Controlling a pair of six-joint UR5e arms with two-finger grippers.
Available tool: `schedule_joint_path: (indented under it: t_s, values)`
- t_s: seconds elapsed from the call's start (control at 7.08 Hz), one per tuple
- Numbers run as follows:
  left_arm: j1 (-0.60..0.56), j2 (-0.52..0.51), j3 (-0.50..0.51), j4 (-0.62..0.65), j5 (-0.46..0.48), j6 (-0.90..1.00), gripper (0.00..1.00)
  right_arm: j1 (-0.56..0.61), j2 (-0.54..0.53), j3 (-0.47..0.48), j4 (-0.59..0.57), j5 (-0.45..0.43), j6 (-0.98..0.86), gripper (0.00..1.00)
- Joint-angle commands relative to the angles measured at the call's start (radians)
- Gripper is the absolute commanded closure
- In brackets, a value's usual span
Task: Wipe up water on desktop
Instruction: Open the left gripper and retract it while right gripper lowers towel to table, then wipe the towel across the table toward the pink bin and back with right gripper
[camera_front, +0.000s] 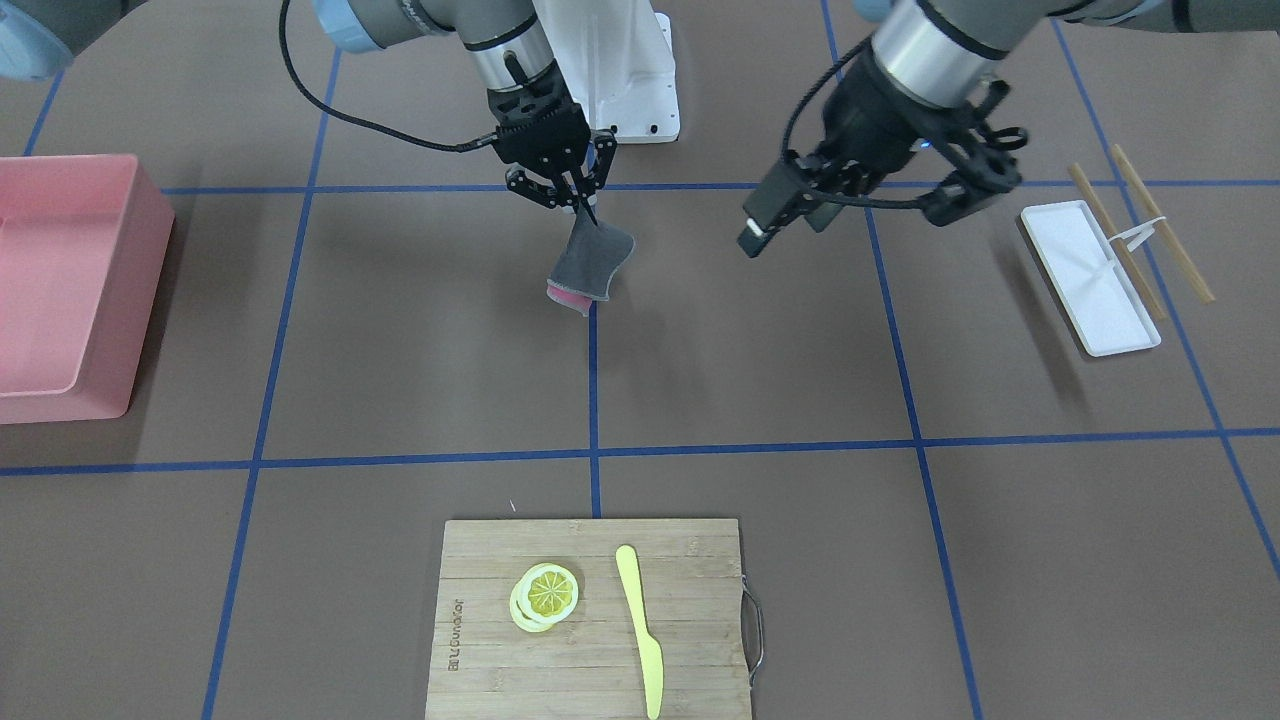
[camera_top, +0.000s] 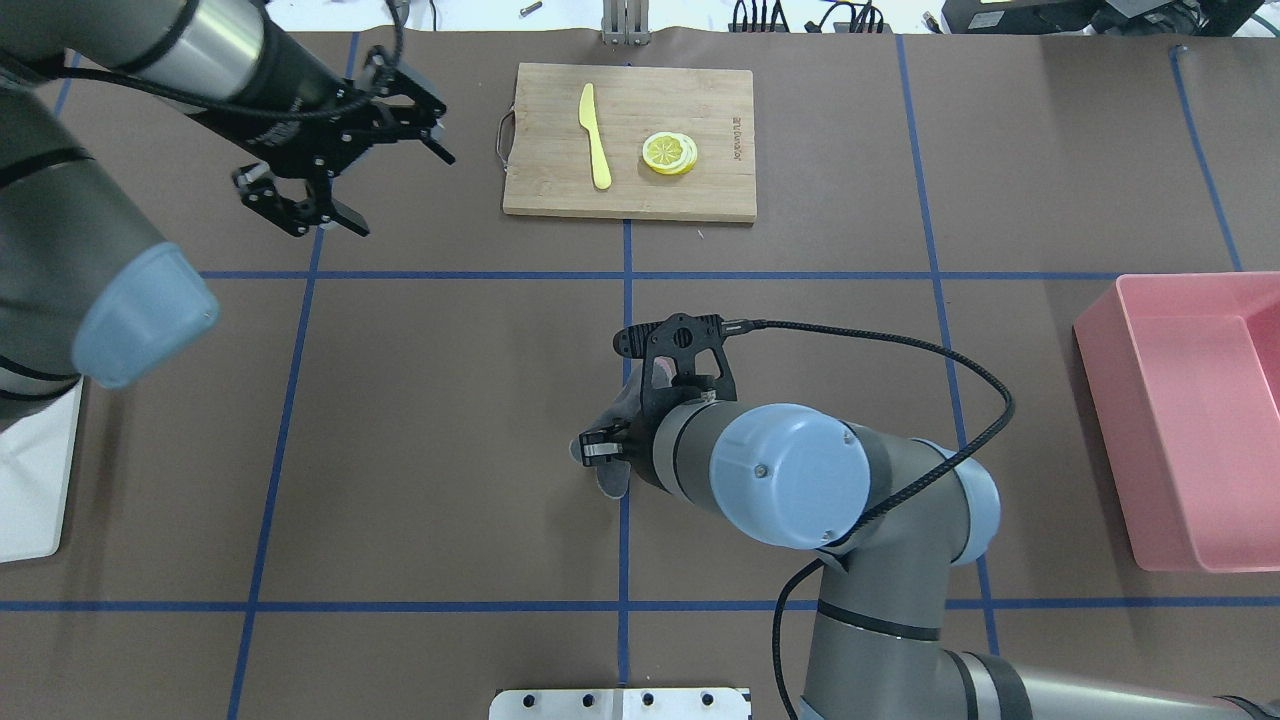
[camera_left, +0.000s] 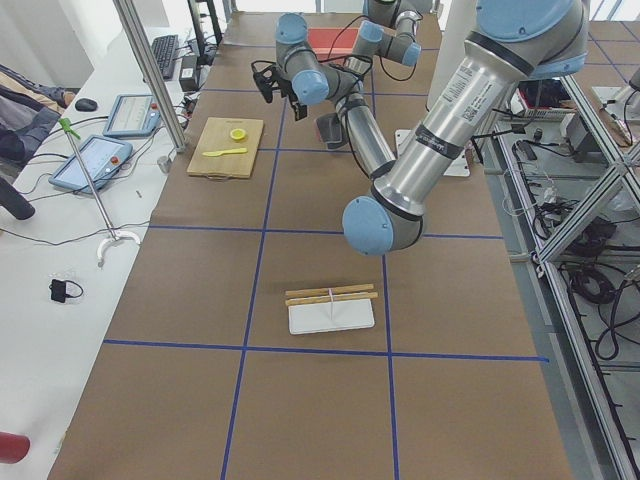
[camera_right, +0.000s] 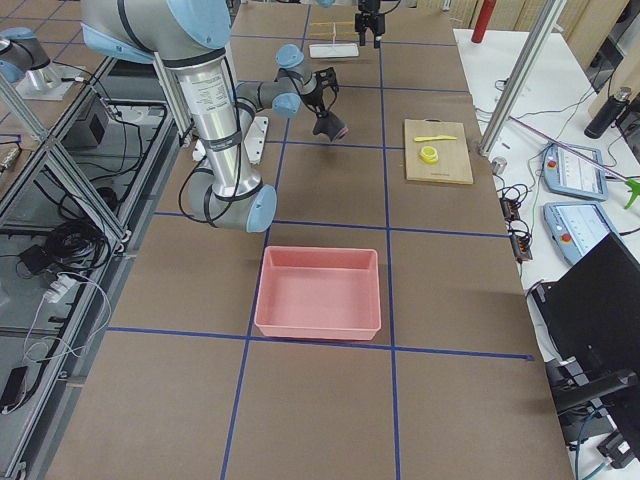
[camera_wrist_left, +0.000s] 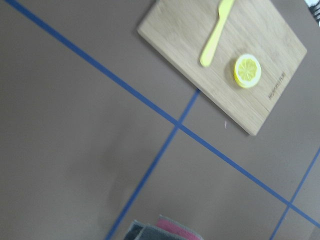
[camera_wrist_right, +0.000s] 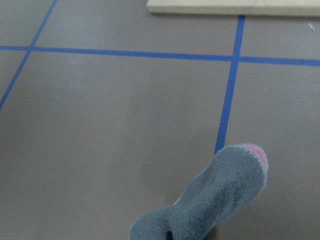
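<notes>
The desktop (camera_front: 750, 380) is a matte brown surface with blue tape lines; I make out no water on it. My right gripper (camera_front: 585, 203) is shut on the top corner of a grey cloth (camera_front: 590, 262) with a pink underside. The cloth hangs down, its lower edge at or just above the desktop on the centre tape line. From overhead the right wrist hides the gripper, and only a bit of the cloth (camera_top: 610, 482) shows. In the right wrist view the cloth (camera_wrist_right: 220, 200) dangles over bare desktop. My left gripper (camera_top: 400, 195) hovers open and empty, off to the cloth's side.
A bamboo cutting board (camera_front: 690, 620) with a lemon slice (camera_front: 545, 595) and a yellow knife (camera_front: 640, 630) lies at the far edge. A pink bin (camera_top: 1190, 420) stands on the right-arm side. A white tray (camera_front: 1090, 280) with chopsticks lies on the left-arm side.
</notes>
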Motion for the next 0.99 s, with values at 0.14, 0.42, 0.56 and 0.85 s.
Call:
schedule_joint_path:
  t_s: [0.14, 0.42, 0.56, 0.85]
  values:
    - [-0.106, 0.086, 0.009, 0.010, -0.037, 0.162, 0.03, 0.089, -0.168, 0.015, -0.022, 0.230, 0.030, 1.00]
    - [-0.239, 0.162, -0.008, 0.088, -0.037, 0.400, 0.03, 0.263, -0.361, 0.069, -0.023, 0.407, -0.127, 1.00]
    - [-0.308, 0.240, -0.004, 0.098, -0.037, 0.602, 0.03, 0.300, -0.485, 0.122, -0.027, 0.422, -0.189, 1.00]
    - [-0.387, 0.307, 0.027, 0.110, -0.026, 0.870, 0.03, 0.387, -0.661, 0.207, -0.031, 0.457, -0.355, 1.00]
